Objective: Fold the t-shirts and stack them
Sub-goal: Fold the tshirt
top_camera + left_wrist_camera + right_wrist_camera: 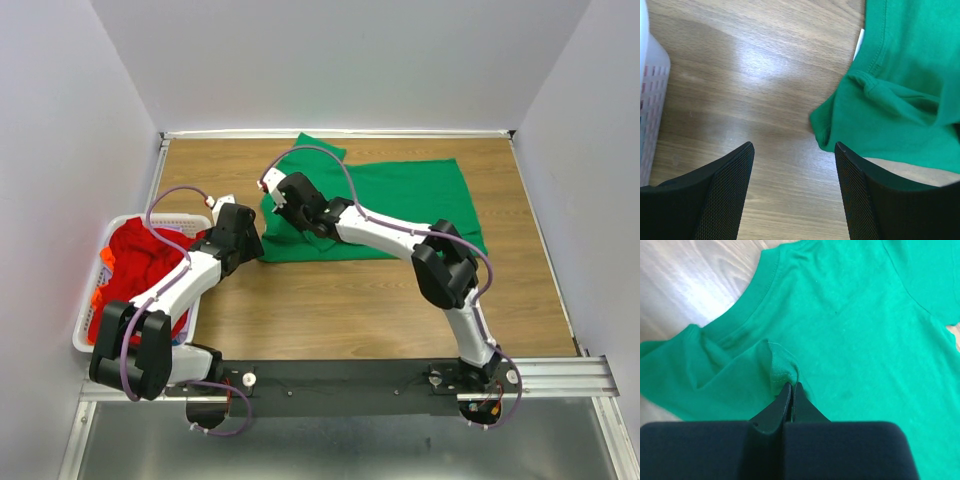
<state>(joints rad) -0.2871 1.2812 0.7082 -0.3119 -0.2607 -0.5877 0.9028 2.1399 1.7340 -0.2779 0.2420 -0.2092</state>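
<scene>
**Near left.** A white slatted basket (88, 322) is noted at the near-left side of the wooden table (350, 300). It is heaped with red t-shirts (145, 262), some orange among them. None of these is judged folded, and no stack is seen.

**Just beyond the basket.** The left pincer (794, 149) is held low over bare wood. Its jaws are spread wide and nothing is caught between them. A rumpled edge of the green t-shirt (900, 115) is found just beside its right-hand finger. Contact there cannot be made out.

**Farther in.** The right pincer (791, 388) is set down on the green t-shirt, on the hem of the near sleeve, which is folded in over the body. Its jaws are pressed together, and a small raised pucker of cloth is nipped at the tips. The rest of the shirt is laid mostly flat across the middle and far part of the table, with one sleeve pointed toward the far wall.

**Step judged.** The first fold of the green shirt is already being made. One hold is taken on the near sleeve, and a second is not yet taken.

**Next move judged.**
- The left pincer is to be carried onto the bunched edge and closed there.
- The cloth can then be lifted at two points and laid over evenly.
- So thin a nip may be lost if the cloth is pulled hard.
</scene>
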